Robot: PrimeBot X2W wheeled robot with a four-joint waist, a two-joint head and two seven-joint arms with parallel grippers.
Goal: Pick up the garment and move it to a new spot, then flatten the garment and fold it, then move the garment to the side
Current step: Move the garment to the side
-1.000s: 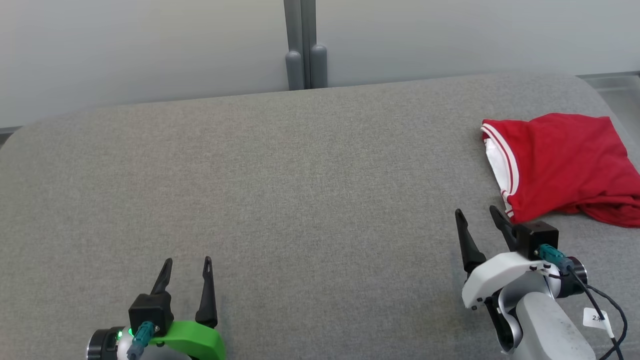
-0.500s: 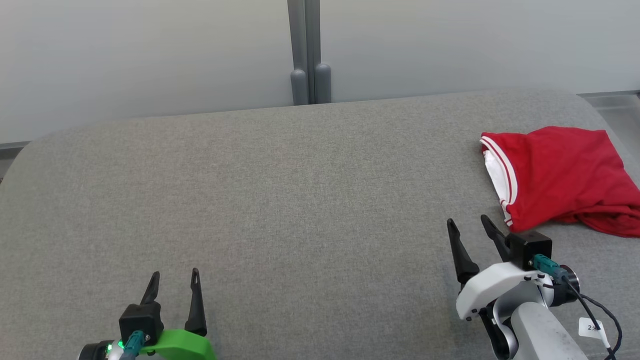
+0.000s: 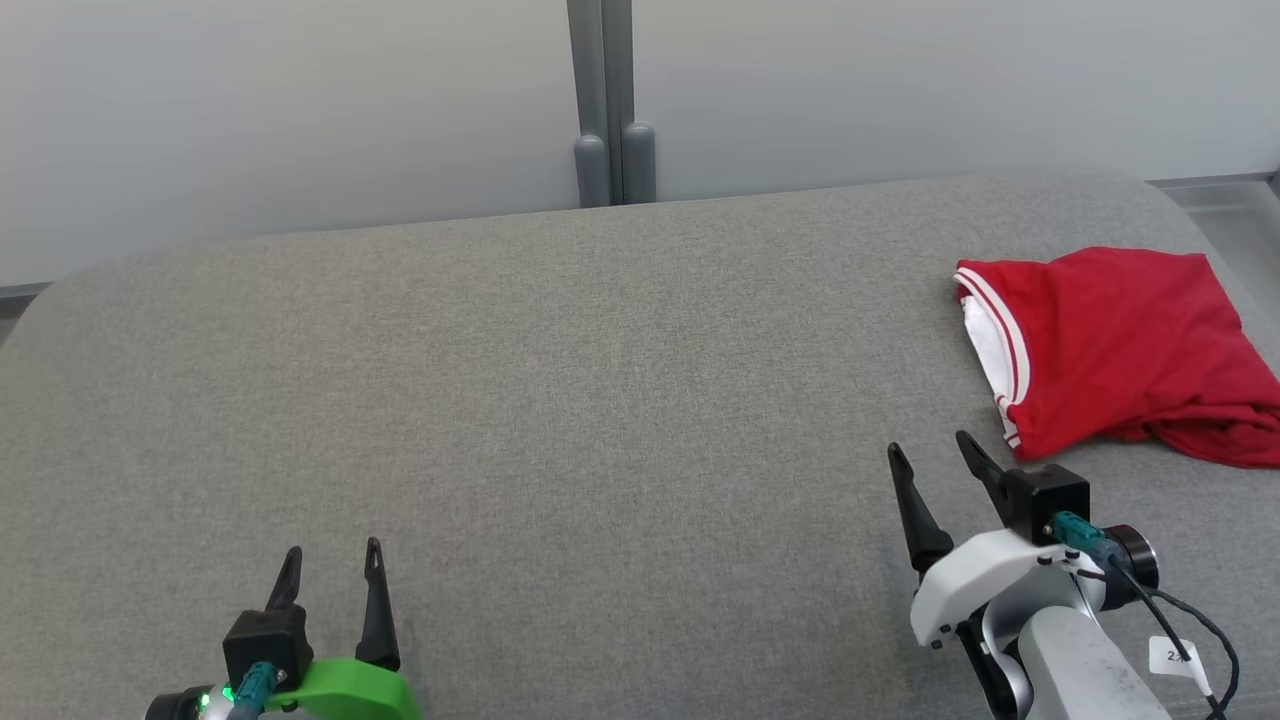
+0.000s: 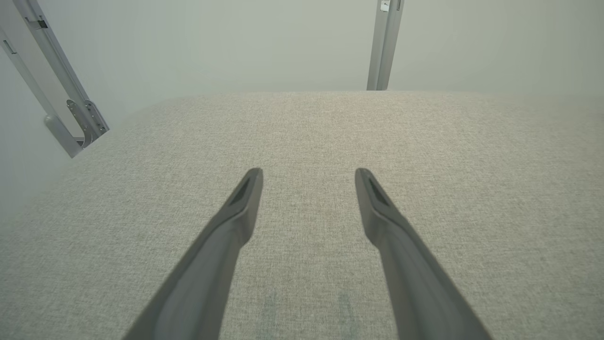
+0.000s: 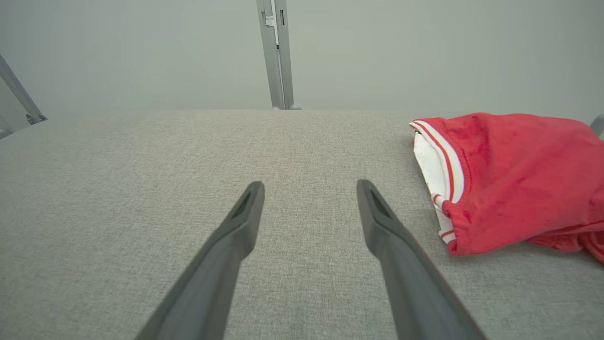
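**Both grippers open, garment lying loose at far right**

Surface [image 3: 600, 400] — grey woven fabric, wide, with rounded far corners. A pale wall [image 3: 300, 100] stands behind it, and a grey post [image 3: 601, 100] rises at the middle of the far edge.

Garment [image 3: 1120, 345]: red, gathered into a rough folded bundle. It lies on the surface by the right edge, toward the far right corner. White lining and red-and-white striped trim show along its left side, and the near right end is rumpled. Nothing holds it.

Right gripper [image 3: 928, 441]: white housing, lower right of the head view. Its fingers are spread wide with only bare surface between them. The tips sit near the garment's near left corner but not on it. In the right wrist view the garment [image 5: 514, 184] lies off to the right of the right gripper [image 5: 309, 182], with a strip of bare surface between finger and cloth.

Left gripper [image 3: 333, 546]: green housing, lower left of the head view, well apart from the garment. Its fingers are parted and empty — the left wrist view shows the left gripper [image 4: 307, 171] over plain grey surface.
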